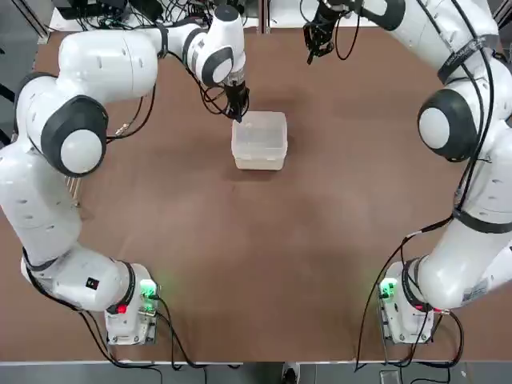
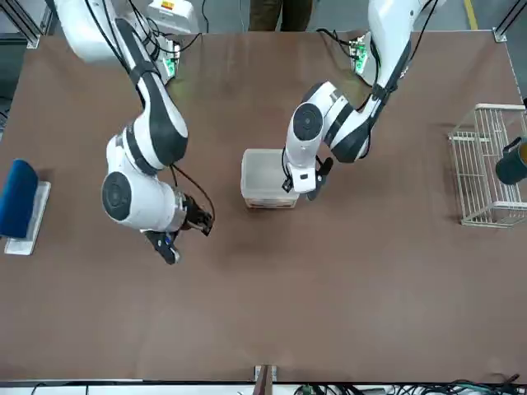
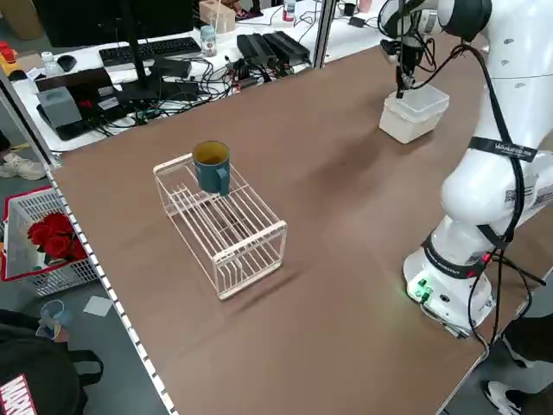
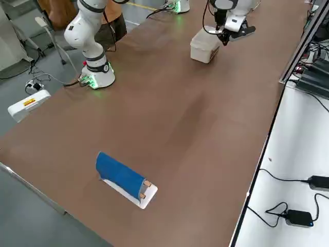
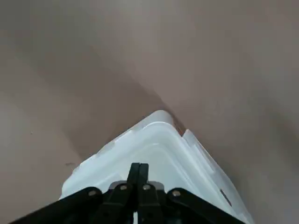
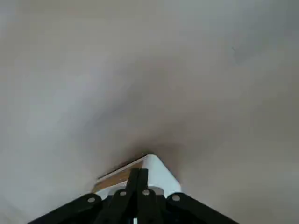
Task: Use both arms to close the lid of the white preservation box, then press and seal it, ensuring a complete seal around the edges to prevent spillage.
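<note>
The white preservation box (image 1: 259,154) stands mid-table, toward the far side, with the lid (image 1: 262,132) lying flat on it. My left gripper (image 1: 238,114) is shut, its tips down on the lid's far-left corner. In the left wrist view the joined fingertips (image 5: 138,168) rest on the lid (image 5: 156,142). The front view shows this gripper (image 2: 306,191) at the box's (image 2: 265,197) right edge. My right gripper (image 1: 314,54) hangs over bare table beyond the box, apart from it. It (image 6: 138,171) is shut and holds nothing.
A white wire rack (image 2: 486,177) with a teal mug (image 2: 512,162) on it stands at my far left. A blue roll on a white base (image 2: 18,197) lies at my far right. Cables and desks border the far table edge (image 3: 259,82).
</note>
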